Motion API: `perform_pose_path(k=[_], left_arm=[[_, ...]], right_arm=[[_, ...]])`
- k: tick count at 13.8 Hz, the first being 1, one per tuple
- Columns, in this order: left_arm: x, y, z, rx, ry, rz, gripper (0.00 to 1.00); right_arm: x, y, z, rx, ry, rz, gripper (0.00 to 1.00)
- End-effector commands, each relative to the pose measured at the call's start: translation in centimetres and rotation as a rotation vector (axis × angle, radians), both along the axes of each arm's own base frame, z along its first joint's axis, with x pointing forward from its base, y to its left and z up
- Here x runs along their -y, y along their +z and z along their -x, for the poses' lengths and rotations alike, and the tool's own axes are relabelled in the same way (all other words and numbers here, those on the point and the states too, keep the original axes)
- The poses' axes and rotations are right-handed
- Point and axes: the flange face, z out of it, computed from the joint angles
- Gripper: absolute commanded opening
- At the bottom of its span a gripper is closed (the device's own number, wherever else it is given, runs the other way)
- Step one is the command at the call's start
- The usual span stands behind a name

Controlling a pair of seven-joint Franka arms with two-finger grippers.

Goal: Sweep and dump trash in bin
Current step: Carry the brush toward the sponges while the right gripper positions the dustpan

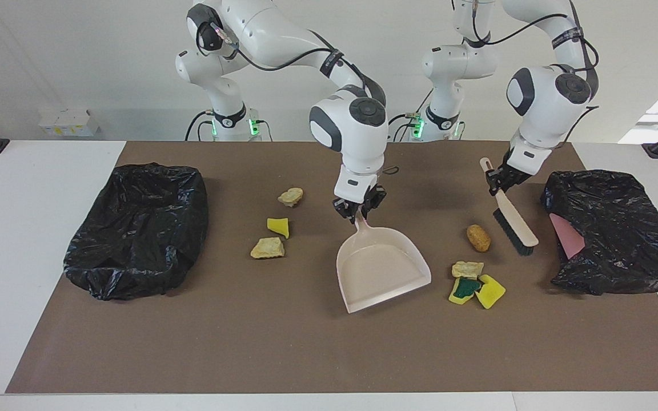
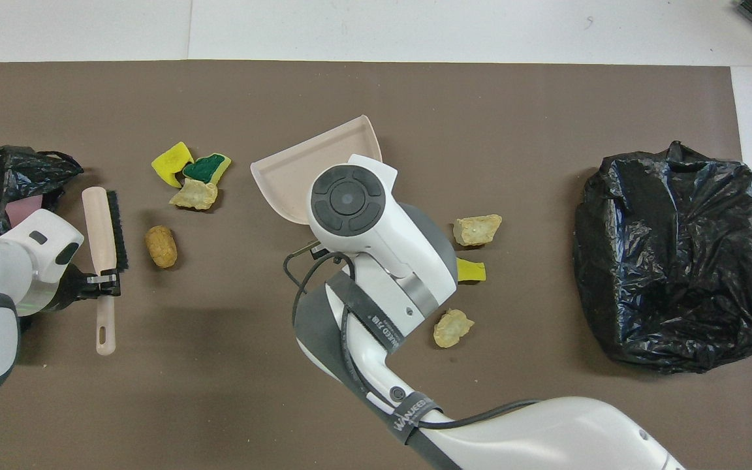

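My right gripper (image 1: 359, 212) is shut on the handle of the beige dustpan (image 1: 380, 268) at the middle of the mat; the pan's mouth faces away from the robots. The dustpan also shows in the overhead view (image 2: 304, 176), where the wrist hides the gripper. My left gripper (image 1: 497, 181) is shut on the handle of the beige hand brush (image 1: 514, 220), bristles low beside an orange-brown lump (image 1: 478, 238). A tan chunk (image 1: 467, 269), a green-and-yellow sponge (image 1: 465, 289) and a yellow sponge (image 1: 490, 291) lie together between dustpan and brush. Two tan chunks (image 1: 291, 197) (image 1: 268, 248) and a yellow sponge piece (image 1: 279, 226) lie toward the right arm's end.
A bin lined with a black bag (image 1: 137, 228) stands at the right arm's end of the brown mat. Another black bag (image 1: 609, 228) with a pink thing (image 1: 568, 235) in its opening lies at the left arm's end, close to the brush.
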Motion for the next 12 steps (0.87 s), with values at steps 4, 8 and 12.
perform_pose_path(k=[4,8,12], left_arm=[[-1.6,-3.6,-5.5,0.060,-0.040,-0.006,0.00],[-1.1,-4.3,-11.3,0.086,-0.095,-0.003,0.00],[-0.6,-5.2,-13.3,0.094,-0.186,0.000,0.00]], right_arm=[[7.7,-0.3,-3.7,-0.044,0.414,0.044,0.00],[9.8,-0.4,-5.2,-0.044,0.580,0.044,0.00],[9.8,-0.5,-5.4,-0.038,0.639,0.045,0.00]])
